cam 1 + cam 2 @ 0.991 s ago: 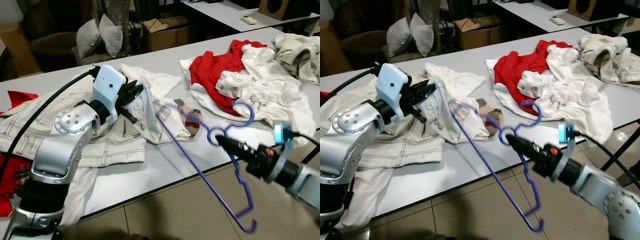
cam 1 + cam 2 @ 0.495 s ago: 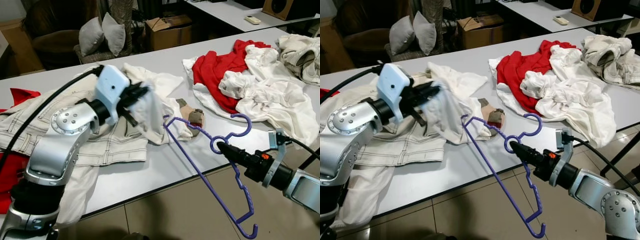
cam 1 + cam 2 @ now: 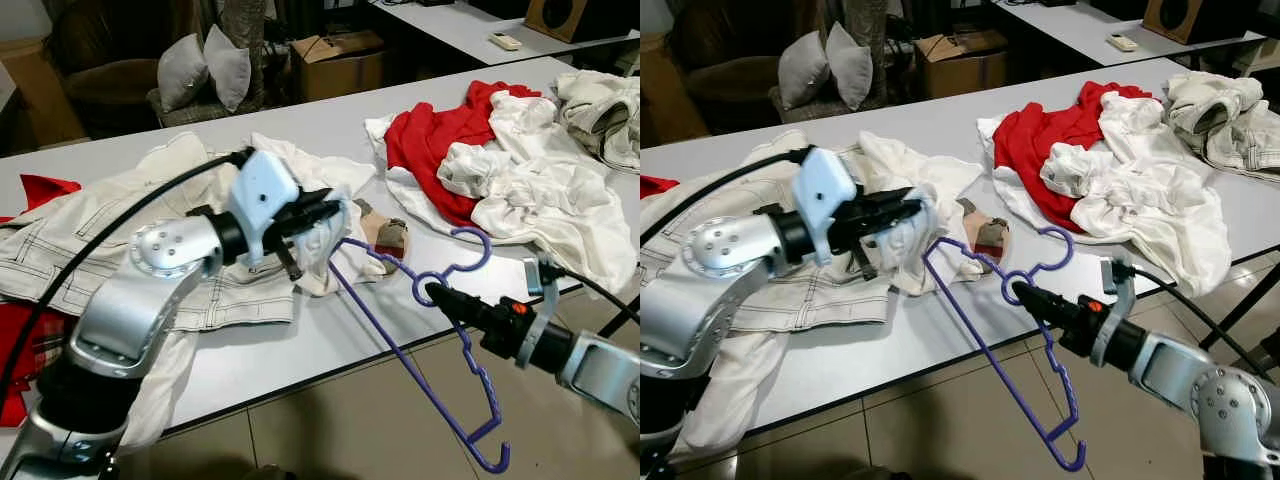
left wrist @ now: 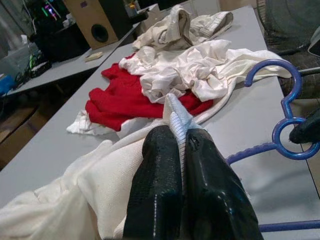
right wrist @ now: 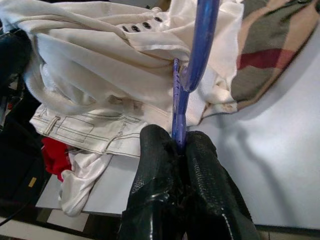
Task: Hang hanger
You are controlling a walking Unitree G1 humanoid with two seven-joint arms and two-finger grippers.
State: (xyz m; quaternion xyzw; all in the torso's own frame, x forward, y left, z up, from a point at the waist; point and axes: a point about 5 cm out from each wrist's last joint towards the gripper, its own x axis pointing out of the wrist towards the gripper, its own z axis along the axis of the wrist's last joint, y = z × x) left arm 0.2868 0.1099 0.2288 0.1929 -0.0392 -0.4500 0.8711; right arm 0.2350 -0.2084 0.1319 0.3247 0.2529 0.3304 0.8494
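A purple plastic hanger (image 3: 400,350) hangs tilted over the table's front edge, hook (image 3: 470,250) upward and its lower end below table height. My right gripper (image 3: 432,292) is shut on its neck by the small ring; the right wrist view shows the fingers (image 5: 160,150) clamped on the purple bar (image 5: 200,45). My left gripper (image 3: 335,208) is shut on a fold of a white garment (image 3: 318,255), lifted just above the table beside the hanger's upper shoulder. In the left wrist view the cloth (image 4: 175,112) sticks out between the fingers.
The grey table (image 3: 300,340) carries cream trousers (image 3: 60,250) at the left, a plaid cloth (image 3: 385,230) near the middle, and a red garment (image 3: 430,140) under a white heap (image 3: 520,180) at the right. Pillows (image 3: 200,70) and a cardboard box (image 3: 335,60) stand behind.
My left gripper has carried the white garment to the right, up to the hanger's shoulder. The right gripper has shifted the hanger a little left and toward the table.
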